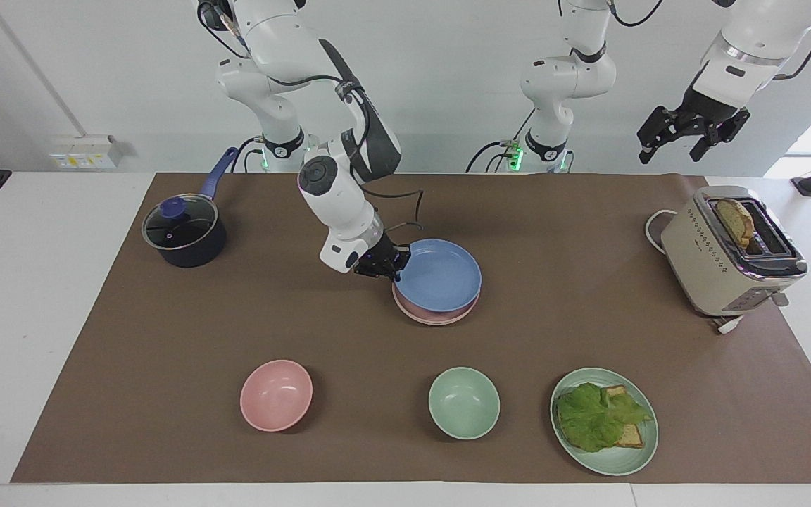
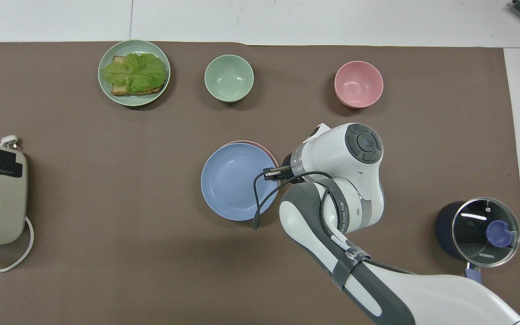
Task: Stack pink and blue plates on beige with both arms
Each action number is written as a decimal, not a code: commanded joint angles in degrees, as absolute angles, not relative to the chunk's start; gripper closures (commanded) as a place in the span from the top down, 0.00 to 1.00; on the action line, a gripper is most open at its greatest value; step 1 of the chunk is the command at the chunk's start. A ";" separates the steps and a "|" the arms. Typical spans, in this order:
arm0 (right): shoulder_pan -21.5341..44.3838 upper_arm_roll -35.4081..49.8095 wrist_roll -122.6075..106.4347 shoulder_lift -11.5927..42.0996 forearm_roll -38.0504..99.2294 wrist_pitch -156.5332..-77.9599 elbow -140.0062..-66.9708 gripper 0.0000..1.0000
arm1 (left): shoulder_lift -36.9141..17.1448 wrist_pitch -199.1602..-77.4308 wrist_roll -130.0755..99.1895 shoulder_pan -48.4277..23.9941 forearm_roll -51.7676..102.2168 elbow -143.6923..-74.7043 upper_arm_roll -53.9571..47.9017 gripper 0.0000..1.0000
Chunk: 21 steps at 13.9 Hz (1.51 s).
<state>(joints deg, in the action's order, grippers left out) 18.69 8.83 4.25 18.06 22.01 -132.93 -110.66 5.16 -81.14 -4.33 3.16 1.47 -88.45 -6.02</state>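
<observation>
Right gripper point(image 1: 386, 266) clamped on blue plate point(image 1: 441, 276) rim.

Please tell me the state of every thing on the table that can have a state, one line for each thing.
blue plate: on the pink plate, rim gripped by the right gripper
pink plate: under the blue plate, only its edge shows
left gripper: open, raised, waiting
pot: lid on
toaster: one bread slice up in a slot
pink bowl: empty
green bowl: empty
green plate: holds lettuce and bread
</observation>
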 commanded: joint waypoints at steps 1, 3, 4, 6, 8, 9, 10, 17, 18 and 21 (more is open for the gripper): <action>18.54 9.05 2.20 18.54 23.73 -132.72 -110.48 0.00 | 5.71 -80.24 -4.13 3.78 1.41 -88.51 -6.42 1.00; 18.54 9.05 2.28 18.54 23.64 -132.54 -110.48 0.00 | 5.71 -80.24 -4.22 3.78 1.41 -88.51 -6.42 1.00; 18.54 8.97 2.29 18.54 23.64 -132.37 -110.48 0.07 | 5.71 -80.24 -4.13 3.78 1.41 -88.51 -6.42 1.00; 18.54 8.96 2.37 18.46 23.56 -131.93 -110.48 0.66 | 5.71 -80.24 -4.13 3.78 1.41 -88.51 -6.42 1.00; 18.55 8.96 2.55 18.46 23.55 -131.84 -110.48 0.72 | 5.71 -80.24 -4.22 3.78 1.41 -88.51 -6.42 1.00; 18.54 8.96 2.55 18.46 23.55 -131.84 -110.48 0.74 | 5.71 -80.24 -4.13 3.78 1.41 -88.51 -6.42 1.00; 18.54 8.96 2.55 18.46 23.55 -131.84 -110.39 0.76 | 5.71 -80.24 -4.13 3.78 1.41 -88.51 -6.33 1.00; 16.97 8.35 4.30 13.64 22.68 -131.75 -110.30 1.00 | 5.71 -80.24 -4.22 3.78 1.41 -88.51 -6.42 1.00; 15.31 8.35 6.05 12.06 22.59 -130.70 -110.39 1.00 | 5.71 -80.24 -4.22 3.78 1.41 -88.51 -6.42 1.00; 10.30 8.35 8.61 6.96 19.09 -125.70 -110.30 1.00 | 5.71 -80.24 -4.13 3.78 1.41 -88.51 -6.42 1.00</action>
<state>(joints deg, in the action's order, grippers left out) 13.87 7.84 6.41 11.11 21.18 -128.90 -109.43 5.16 -81.14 -4.33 3.16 1.47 -88.45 -6.03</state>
